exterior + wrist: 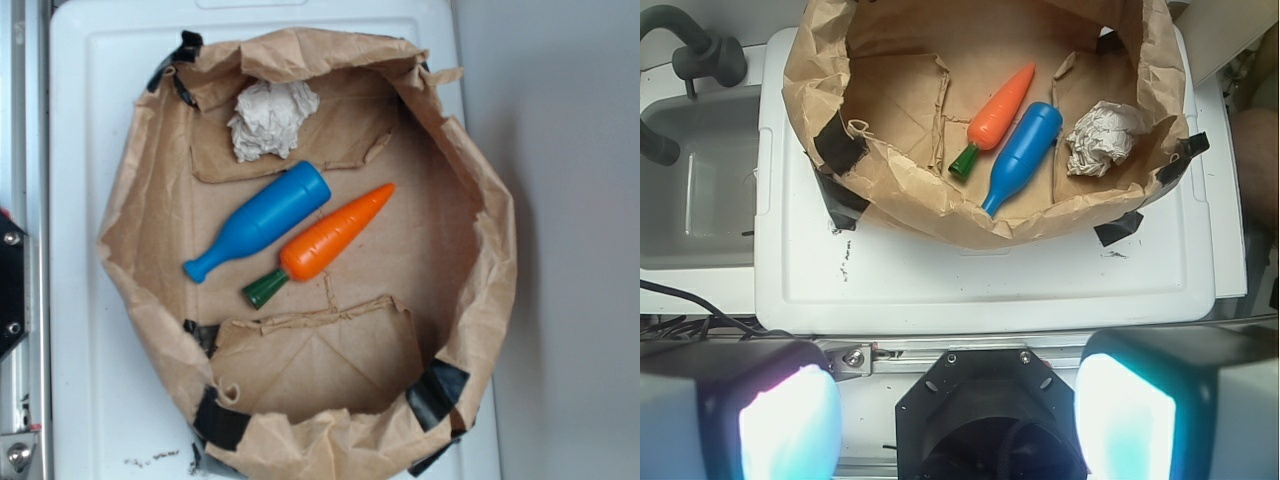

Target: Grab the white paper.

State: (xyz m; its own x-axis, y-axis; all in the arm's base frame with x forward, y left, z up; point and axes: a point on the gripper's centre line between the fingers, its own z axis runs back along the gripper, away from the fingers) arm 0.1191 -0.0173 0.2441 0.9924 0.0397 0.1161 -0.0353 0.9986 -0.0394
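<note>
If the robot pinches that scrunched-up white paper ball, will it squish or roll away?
The white paper is a wrinkled wad full of folds, so it will probably squash a bit when pinched. Its lumpy shape likely keeps it from rolling, unlike the smooth blue bottle beside it. It looks light, so a nudge from the open tool might just slide it along the brown bag.

A brown paper bag (pixel 470 300), its rim rolled down and patched with black tape (pixel 435 392), sits open on a white worktop (pixel 90 400). Inside it, a blue bottle (pixel 262 220) and an orange carrot with a green stem (pixel 325 243) lie side by side, close together and perhaps touching. In the wrist view, a grey sink (pixel 695 190) adjoins the worktop.
</note>
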